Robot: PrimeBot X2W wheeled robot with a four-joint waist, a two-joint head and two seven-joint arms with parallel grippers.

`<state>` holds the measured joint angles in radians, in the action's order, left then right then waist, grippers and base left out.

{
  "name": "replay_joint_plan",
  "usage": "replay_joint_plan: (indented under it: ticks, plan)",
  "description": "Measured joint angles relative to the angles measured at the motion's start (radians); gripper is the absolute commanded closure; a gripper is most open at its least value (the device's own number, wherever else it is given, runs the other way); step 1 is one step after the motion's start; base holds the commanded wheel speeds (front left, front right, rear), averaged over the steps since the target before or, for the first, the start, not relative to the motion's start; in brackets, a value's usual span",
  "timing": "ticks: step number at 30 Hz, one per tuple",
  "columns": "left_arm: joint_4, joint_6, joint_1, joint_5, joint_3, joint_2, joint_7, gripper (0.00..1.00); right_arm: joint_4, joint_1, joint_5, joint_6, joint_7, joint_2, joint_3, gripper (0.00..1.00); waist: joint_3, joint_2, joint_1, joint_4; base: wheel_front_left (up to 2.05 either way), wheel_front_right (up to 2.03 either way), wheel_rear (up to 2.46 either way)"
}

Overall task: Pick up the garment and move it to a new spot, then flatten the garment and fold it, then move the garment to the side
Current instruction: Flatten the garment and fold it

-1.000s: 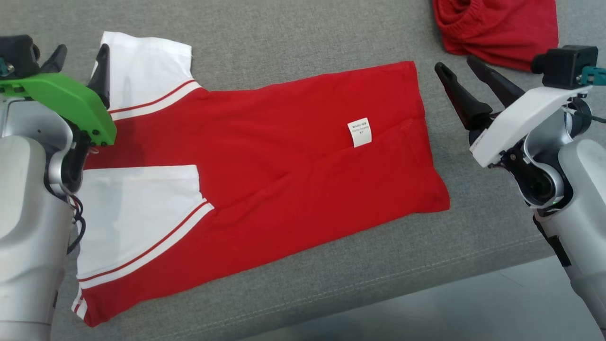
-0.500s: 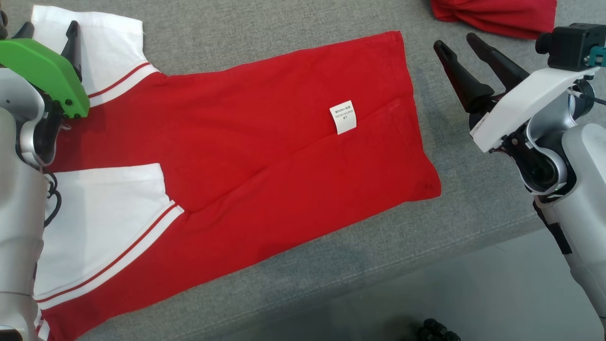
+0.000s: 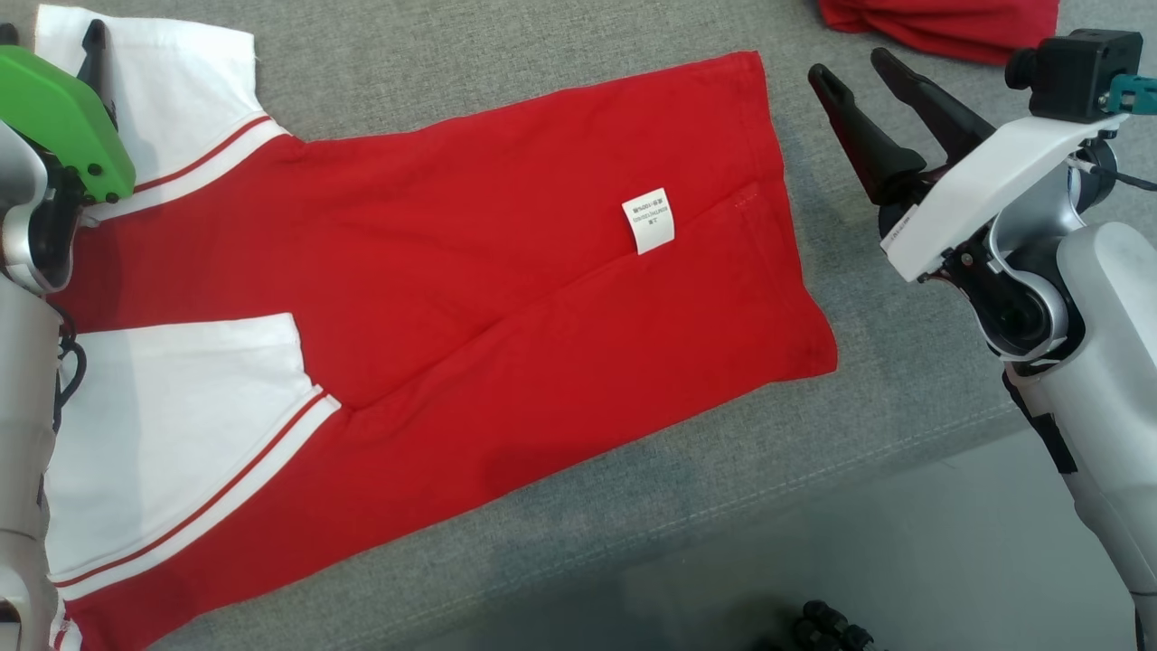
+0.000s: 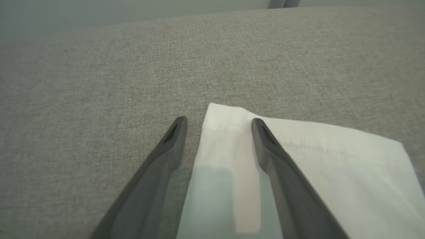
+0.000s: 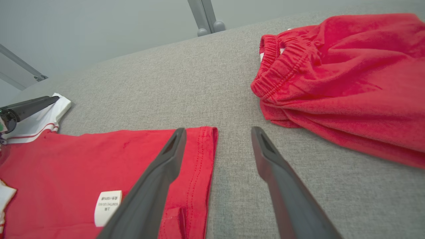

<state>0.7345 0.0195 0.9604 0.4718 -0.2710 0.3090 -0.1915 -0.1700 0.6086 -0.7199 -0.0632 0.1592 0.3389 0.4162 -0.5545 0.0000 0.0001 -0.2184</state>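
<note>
I'm looking at a grey woven surface (image 3: pixel 506 108) with a stitched seam along its near edge and a pale floor (image 3: pixel 904 561) below it. The garment (image 3: pixel 470 298), a red shirt with white sleeves edged in red stripes, lies flat across the middle, sleeves toward my left arm and hem toward my right. A second red piece (image 5: pixel 332 76) with an elastic waistband sits bunched at the far right, apart from it. My left gripper (image 4: pixel 218 121) is spread and empty, straddling the edge of the far white sleeve (image 4: pixel 298 159). My right gripper (image 3: pixel 850 65) is also spread and empty, just beside the hem's far corner. The small white label (image 3: pixel 648 221) carries print too fine to read.
</note>
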Motion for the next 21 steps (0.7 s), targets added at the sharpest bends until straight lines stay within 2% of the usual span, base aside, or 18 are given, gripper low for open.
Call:
replay_joint_plan:
  ticks: [1,4,5,6,7,15,21]
  plan:
    - [0.005,0.0,0.005,0.0,0.0,0.001,0.0,0.0,-0.001,0.002,0.0,0.0,0.0,-0.002,0.001,0.0,-0.001,0.0,0.0,-0.003,0.0,0.0,0.0]
    - [0.022,0.0,0.017,-0.001,-0.003,0.0,0.008,0.53,-0.007,0.002,0.001,0.0,0.0,0.0,0.0,0.0,-0.004,0.0,0.0,-0.007,0.0,0.0,0.0]
    - [0.027,0.0,0.02,-0.001,-0.005,0.0,0.009,0.65,-0.009,0.002,0.001,0.0,-0.001,0.0,-0.001,0.0,-0.005,0.0,0.0,-0.008,0.0,0.0,0.0]
    - [0.031,-0.001,0.023,-0.001,-0.009,-0.001,0.009,0.65,-0.01,0.002,0.001,0.0,-0.002,0.0,-0.002,0.0,-0.005,0.0,0.0,-0.008,0.0,0.0,0.0]
    - [0.034,-0.003,0.026,-0.001,-0.015,-0.005,0.012,1.0,-0.011,0.002,0.001,0.0,-0.004,0.001,-0.006,0.0,-0.005,0.0,0.0,-0.007,0.0,0.0,0.0]
    - [0.051,-0.06,0.034,-0.009,-0.055,-0.045,0.044,1.0,-0.035,0.003,0.004,0.001,-0.027,0.02,-0.037,0.0,0.002,0.0,0.0,0.025,0.0,0.0,0.0]
    - [0.035,-0.095,0.034,-0.009,-0.062,-0.064,0.115,1.0,-0.069,0.012,0.002,-0.007,-0.015,0.031,-0.033,0.0,0.017,0.0,0.0,0.067,0.0,0.0,0.0]
